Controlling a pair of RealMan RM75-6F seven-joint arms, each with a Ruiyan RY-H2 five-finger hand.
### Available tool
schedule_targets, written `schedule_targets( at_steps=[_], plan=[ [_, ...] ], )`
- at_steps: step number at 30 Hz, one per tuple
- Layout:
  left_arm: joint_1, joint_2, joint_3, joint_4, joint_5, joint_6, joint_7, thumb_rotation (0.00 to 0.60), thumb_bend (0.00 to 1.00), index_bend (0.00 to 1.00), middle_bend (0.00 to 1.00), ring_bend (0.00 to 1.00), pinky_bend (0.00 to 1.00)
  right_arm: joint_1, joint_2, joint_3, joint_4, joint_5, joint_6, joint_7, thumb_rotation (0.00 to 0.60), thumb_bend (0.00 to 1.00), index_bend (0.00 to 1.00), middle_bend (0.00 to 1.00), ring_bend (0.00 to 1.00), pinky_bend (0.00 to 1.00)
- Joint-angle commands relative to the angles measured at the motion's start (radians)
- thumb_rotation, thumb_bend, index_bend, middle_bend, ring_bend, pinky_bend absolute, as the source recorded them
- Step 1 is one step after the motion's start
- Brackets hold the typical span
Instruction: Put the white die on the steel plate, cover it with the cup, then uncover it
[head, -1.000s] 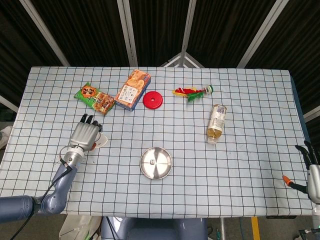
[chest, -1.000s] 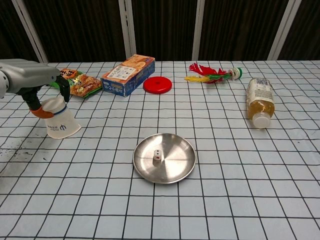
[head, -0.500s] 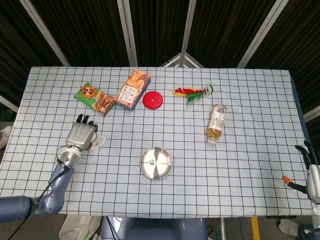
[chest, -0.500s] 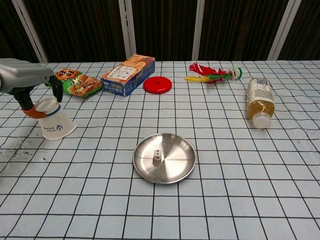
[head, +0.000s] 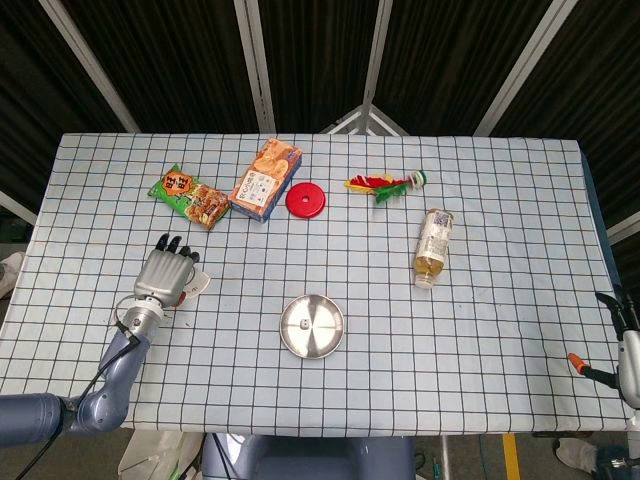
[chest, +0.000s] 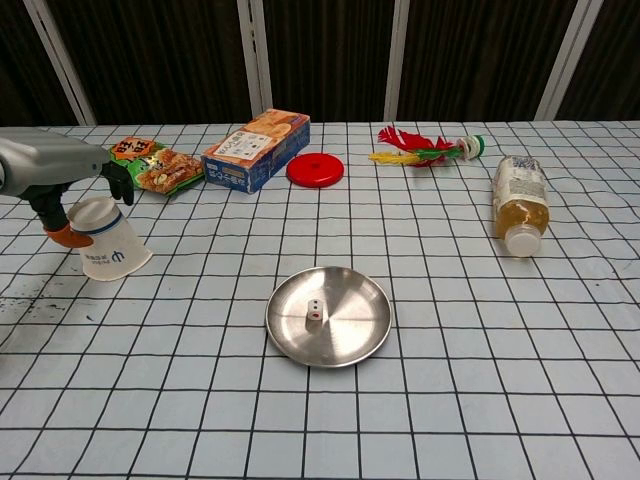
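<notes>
Fingers of the left hand wrap the cup, which is tilted mouth-down at the left of the tabletop, well apart from the plate. Die already lies on the plate, bare; whether covering is over or still ahead, I cannot tell. Right hand holds nothing, fingers apart, at the right edge.

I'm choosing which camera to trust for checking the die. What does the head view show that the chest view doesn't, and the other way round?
Only the head view shows the right hand at the table's right edge, and the left forearm. Only the chest view shows the die's face clearly and the cup's printed side. Both show the die on the steel plate, uncovered, the left hand holding the tilted cup, plus the bottle, red lid, box and snack packet.
</notes>
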Motion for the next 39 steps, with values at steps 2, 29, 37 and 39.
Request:
schedule_targets(
  at_steps=[2, 29, 37, 39],
  plan=[
    [-0.001, 0.006, 0.001, -0.009, -0.005, 0.005, 0.001, 0.6, 0.4, 0.25, 0.25, 0.07, 0.05, -0.002, -0.001, 0.001, 0.0, 0.002, 0.003, 0.0, 0.6, 0.1, 0.19, 0.1, 0.13, 0.07],
    [0.0, 0.016, 0.006, -0.006, -0.007, 0.014, -0.022, 0.6, 0.43, 0.23, 0.24, 0.07, 0.06, 0.0, -0.002, 0.004, -0.008, 0.013, -0.005, -0.002, 0.6, 0.1, 0.19, 0.1, 0.13, 0.07],
    [0.002, 0.02, 0.005, -0.009, -0.008, 0.02, -0.026, 0.6, 0.43, 0.25, 0.27, 0.08, 0.07, 0.001, -0.003, 0.003, -0.009, 0.011, -0.006, -0.003, 0.6, 0.1, 0.19, 0.1, 0.13, 0.07],
    [0.002, 0.02, 0.007, -0.009, -0.01, 0.019, -0.024, 0.6, 0.43, 0.25, 0.27, 0.08, 0.07, 0.001, -0.001, 0.004, -0.011, 0.012, -0.006, -0.002, 0.6, 0.1, 0.19, 0.1, 0.13, 0.07]
  ],
)
